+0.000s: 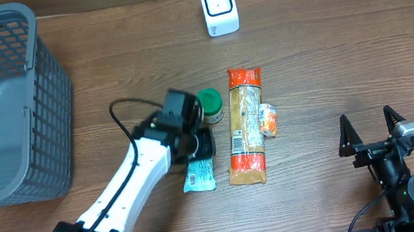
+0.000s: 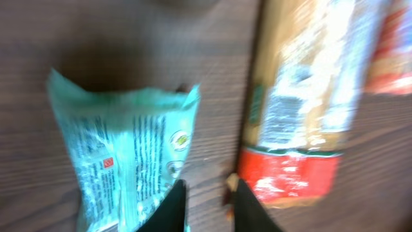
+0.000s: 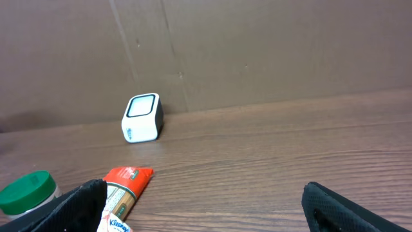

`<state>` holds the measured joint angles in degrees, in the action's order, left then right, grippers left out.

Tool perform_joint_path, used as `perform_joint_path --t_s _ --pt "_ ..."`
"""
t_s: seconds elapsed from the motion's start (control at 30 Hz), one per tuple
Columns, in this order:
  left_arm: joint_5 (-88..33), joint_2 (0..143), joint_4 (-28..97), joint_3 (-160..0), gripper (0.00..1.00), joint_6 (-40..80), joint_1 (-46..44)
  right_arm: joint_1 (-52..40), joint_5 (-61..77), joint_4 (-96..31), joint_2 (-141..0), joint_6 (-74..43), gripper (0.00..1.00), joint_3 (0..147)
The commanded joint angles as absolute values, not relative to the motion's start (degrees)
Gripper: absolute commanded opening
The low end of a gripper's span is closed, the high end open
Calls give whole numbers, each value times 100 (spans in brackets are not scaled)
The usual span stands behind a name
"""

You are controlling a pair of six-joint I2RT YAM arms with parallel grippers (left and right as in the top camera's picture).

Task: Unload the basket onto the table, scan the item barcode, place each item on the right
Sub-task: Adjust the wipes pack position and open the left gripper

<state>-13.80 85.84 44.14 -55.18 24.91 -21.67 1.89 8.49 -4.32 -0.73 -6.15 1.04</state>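
Note:
The white barcode scanner [image 1: 219, 8] stands at the back of the table, also visible in the right wrist view as the scanner [image 3: 141, 117]. A teal snack packet [image 1: 199, 175] lies flat beside a long red-ended pasta pack [image 1: 246, 127]. My left gripper [image 1: 201, 145] hovers low over the packet's upper end. In its wrist view, blurred, the narrow-set fingertips [image 2: 177, 206] frame bare wood between the teal packet [image 2: 122, 154] and the pasta pack [image 2: 302, 96]; the left gripper [image 2: 206, 200] holds nothing. My right gripper [image 1: 369, 128] rests wide open at the front right, with the right gripper [image 3: 203, 193] empty.
A green-lidded jar [image 1: 210, 104] stands just left of the pasta pack's top. A small tissue pack [image 1: 268, 120] lies against its right side. A grey mesh basket [image 1: 5, 102] fills the back left corner.

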Motion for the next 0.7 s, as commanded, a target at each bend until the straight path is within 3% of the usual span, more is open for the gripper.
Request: perform_joint_path --t_s 0.0,0.27,0.67 --pt "-1111 8569 4694 -5874 4 2401 -2180 226 779 -410 -16 -602 100 45" --pt "-451 8597 5186 -5306 4 2495 -2182 226 779 -410 -16 -600 100 45" --pt "-1149 8589 3962 -4042 4 2578 -2171 226 781 -410 -16 -600 100 45"
